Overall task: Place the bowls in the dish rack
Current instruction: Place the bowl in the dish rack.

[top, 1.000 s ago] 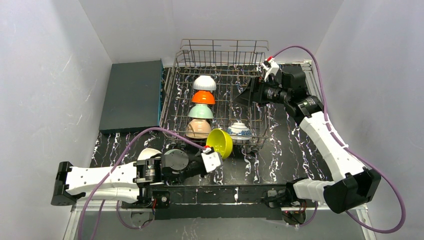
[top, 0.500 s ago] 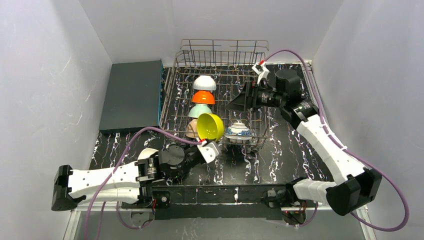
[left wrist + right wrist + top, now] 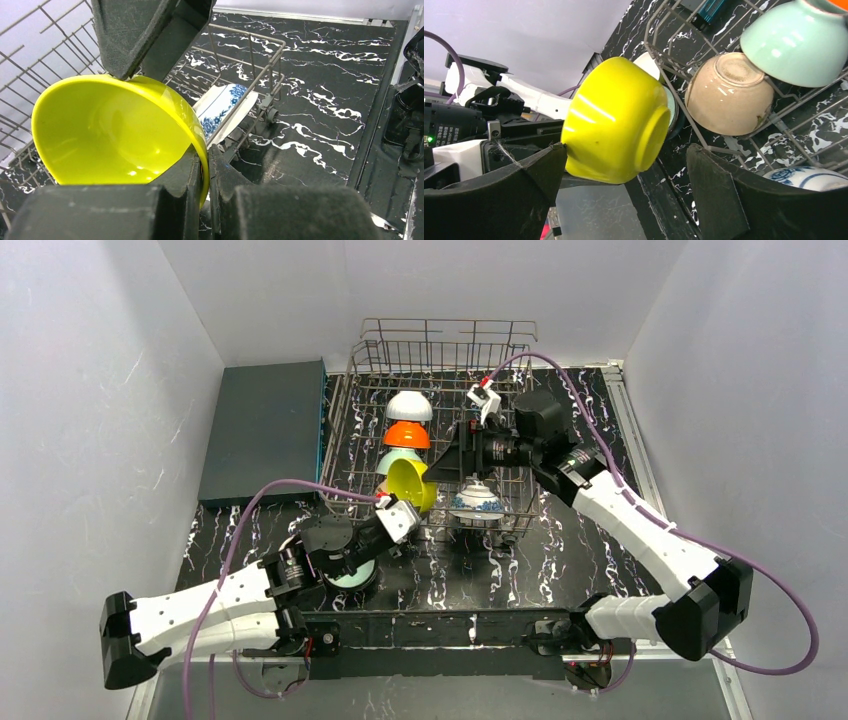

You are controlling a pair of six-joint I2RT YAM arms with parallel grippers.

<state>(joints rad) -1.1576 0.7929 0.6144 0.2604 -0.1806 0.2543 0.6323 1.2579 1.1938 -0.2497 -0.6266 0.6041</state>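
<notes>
The yellow bowl (image 3: 412,485) hangs tipped on its side over the near left part of the dish rack (image 3: 440,342), its rim pinched tight by the left jaws. The right jaws stand wide apart on either side of it, gripping nothing. Inside the rack a white bowl (image 3: 409,405), an orange bowl (image 3: 406,434), a mint green bowl (image 3: 398,459) and a peach-tan bowl (image 3: 729,95) lean in one row, with a blue-and-white bowl (image 3: 476,502) to their right. The rack stands on the black marbled surface (image 3: 540,560)
</notes>
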